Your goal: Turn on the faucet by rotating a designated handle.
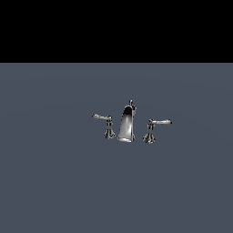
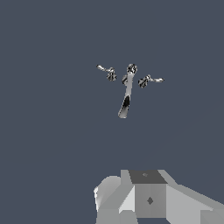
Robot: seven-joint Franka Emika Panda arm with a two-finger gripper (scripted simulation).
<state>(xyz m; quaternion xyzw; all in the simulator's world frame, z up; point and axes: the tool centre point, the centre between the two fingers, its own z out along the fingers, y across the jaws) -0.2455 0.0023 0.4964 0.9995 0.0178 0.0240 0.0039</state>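
Note:
The chrome faucet (image 1: pixel 128 124) stands on the flat grey surface, with a tall curved spout and a small knob on top. The handle (image 1: pixel 157 124) is the lever on the exterior view's right, on a flared base, pointing outward to the right. Its twin lever (image 1: pixel 103 119) is on the left. The arm does not show in the exterior view. In the wrist view the faucet (image 2: pixel 127 94) and the handle (image 2: pixel 151 80) are seen from above, far off. Only the grey body of my gripper (image 2: pixel 148 197) shows there; its fingers are hidden.
The grey surface (image 1: pixel 54 182) stretches around the faucet on all sides. A black band fills the top of the exterior view. No other objects show.

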